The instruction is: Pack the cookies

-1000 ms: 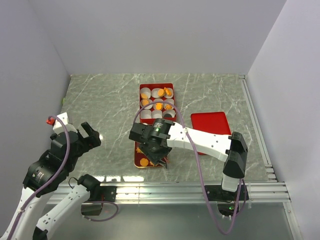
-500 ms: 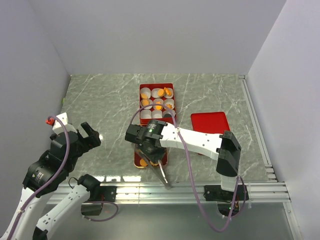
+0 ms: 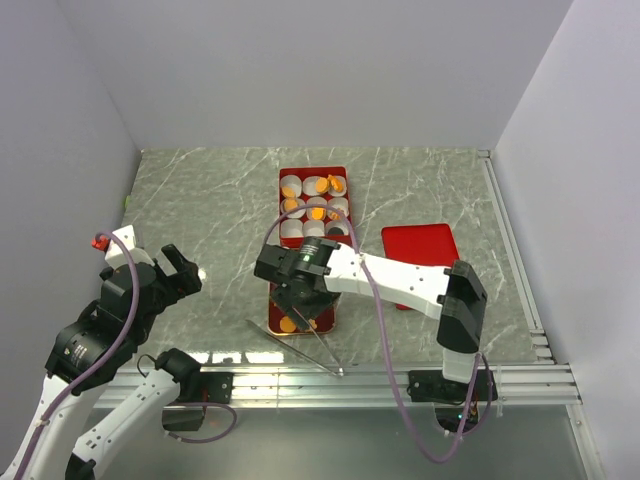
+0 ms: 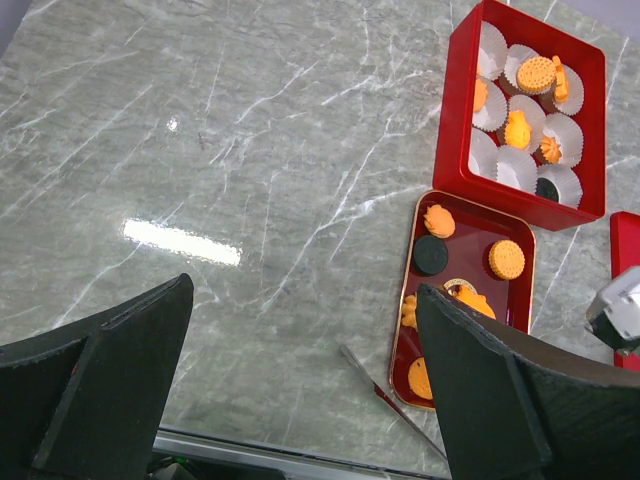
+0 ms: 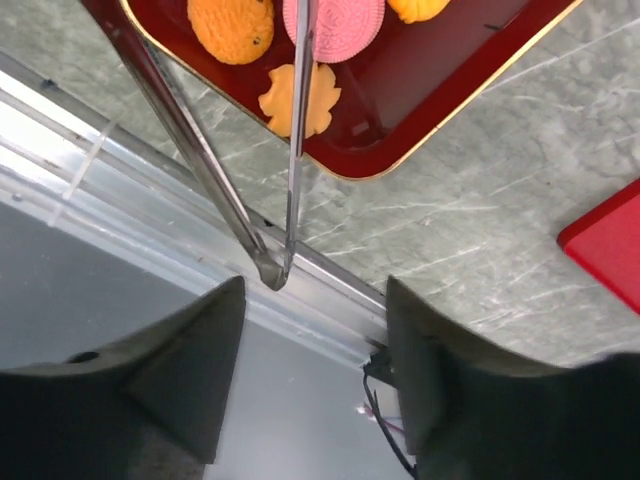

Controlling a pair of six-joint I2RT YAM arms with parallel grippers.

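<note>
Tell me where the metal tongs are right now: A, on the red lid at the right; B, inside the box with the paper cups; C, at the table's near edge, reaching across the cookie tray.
C: the tongs have their joined end at the near edge of the table, and their arms run across the red tray of cookies.

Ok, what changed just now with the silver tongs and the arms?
The right gripper opened and seems to have let go of the tongs. They were pinched narrow a moment ago; now they lie in a V, joined end toward the table's near edge. The left gripper stayed open and still, and the cookies in the red box did not move.
</note>
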